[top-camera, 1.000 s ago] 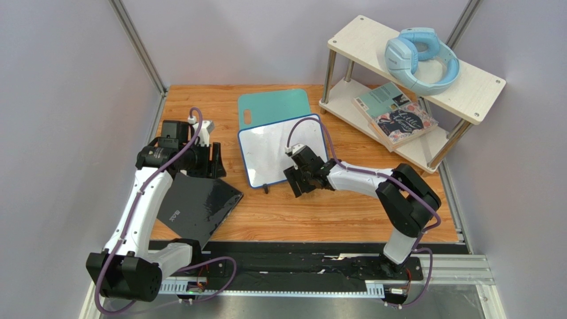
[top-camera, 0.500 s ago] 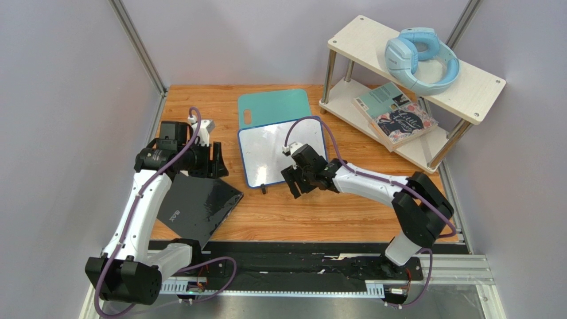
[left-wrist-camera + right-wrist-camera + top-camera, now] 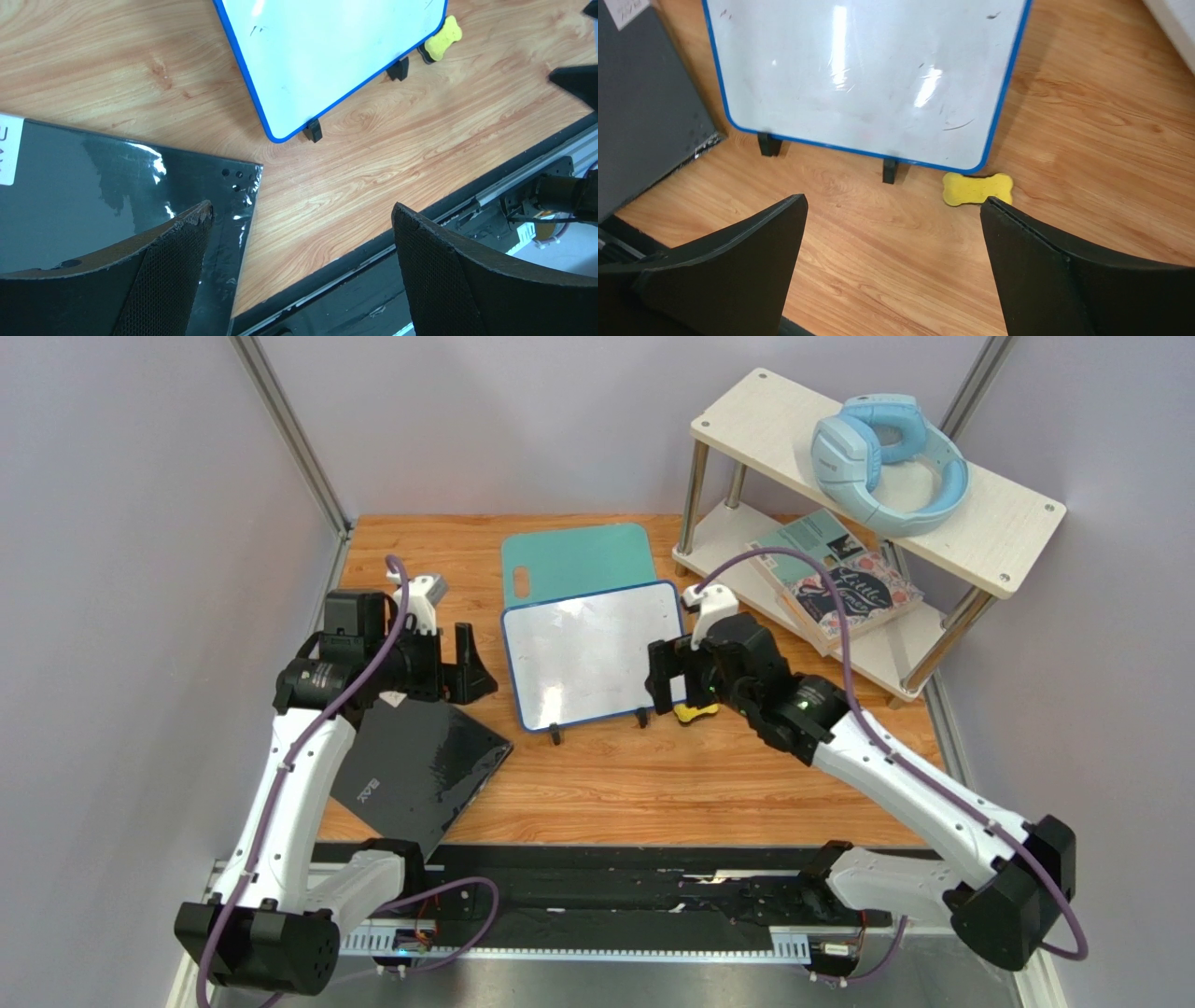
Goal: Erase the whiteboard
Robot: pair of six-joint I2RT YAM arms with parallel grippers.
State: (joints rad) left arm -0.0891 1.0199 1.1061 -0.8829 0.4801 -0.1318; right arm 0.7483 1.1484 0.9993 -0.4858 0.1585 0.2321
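Observation:
The whiteboard (image 3: 589, 655) stands tilted on two black feet at mid-table, white with a blue frame. Only faint smudges and small strokes show on the whiteboard (image 3: 864, 70) in the right wrist view. A yellow bone-shaped eraser (image 3: 978, 189) lies on the wood at the board's near right corner. My right gripper (image 3: 668, 686) hovers open just right of the board, above the eraser (image 3: 687, 711), with nothing between its fingers. Left of the board, my left gripper (image 3: 473, 669) hangs open and empty. The left wrist view shows the board (image 3: 330, 49) and the eraser (image 3: 443, 38) ahead of its fingers.
A glossy black slab (image 3: 414, 770) lies at the near left, under the left arm. A teal mat (image 3: 578, 560) lies behind the board. At the back right, a two-level shelf (image 3: 1010, 525) carries blue headphones (image 3: 887, 459) and books (image 3: 842, 581).
My right arm swung off the board's face to its right side, and the yellow eraser now lies on the table. Both grippers opened wider. The left gripper shifted slightly.

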